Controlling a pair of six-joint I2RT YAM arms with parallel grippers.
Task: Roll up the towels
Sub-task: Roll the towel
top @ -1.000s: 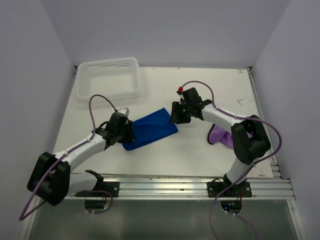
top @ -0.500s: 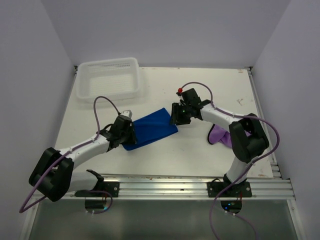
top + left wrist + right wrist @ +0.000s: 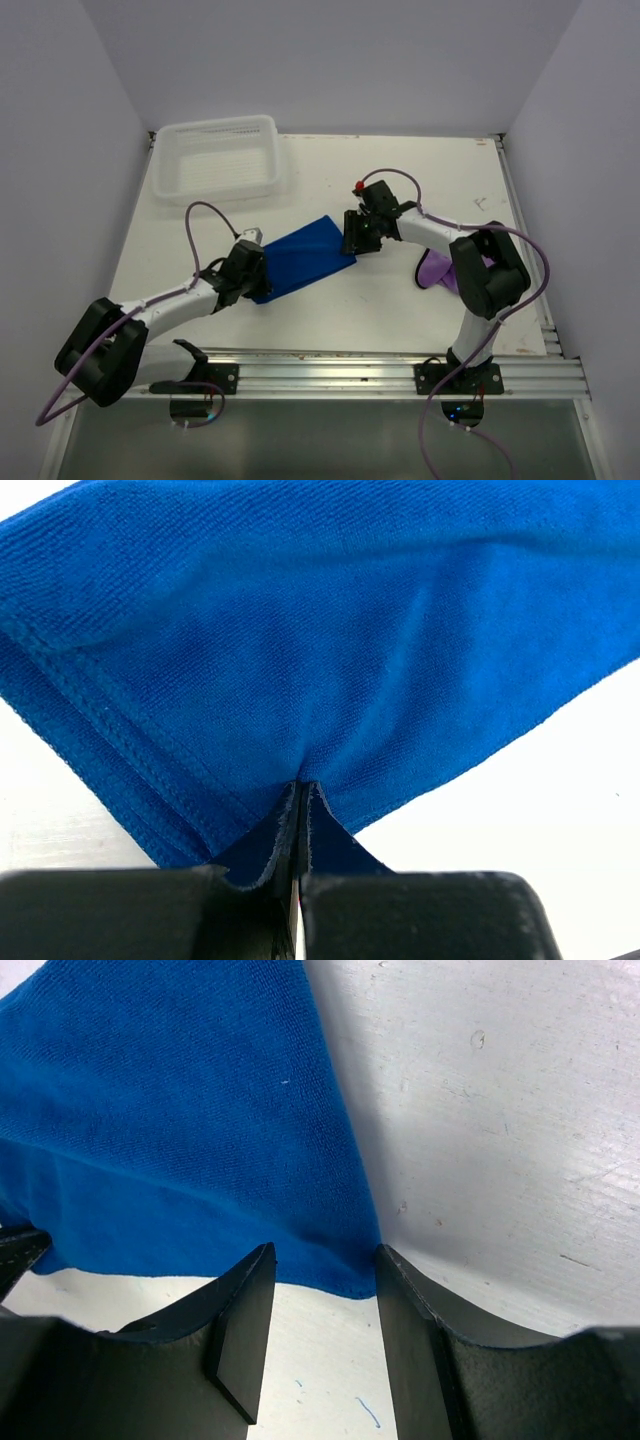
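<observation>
**A:** Left gripper is clamped on a small pinch of the blue towel at its near-left end. The cloth puckers up into the jaws in the left wrist view.

**B:** Right gripper?

**A:** Fingers are apart, straddling the opposite corner. The cloth edge sits between them, not squeezed. The towel lies flat mid-table, spanning between the two arms.

**B:** Roll started?

**A:** Looks like no. It's flat, possibly folded double, with stitched hems stacked along the left edge. The purple towel is bunched beside the right arm's elbow, partly hidden, and neither gripper is on it.

**B:** Risks?

**A:** Main one: only the corner tip is in the right gap, so it may close on air or on a single layer. That would skew the roll into a cone. Second: the left bite is small. A pull from the right could slip it out, or drag the whole towel across the table instead of rolling it. Third: the cloth is soft, so the roll likely springs open on release.

**B:** Basket?

**A:** Far-left corner, well apart. Not a factor.
</observation>
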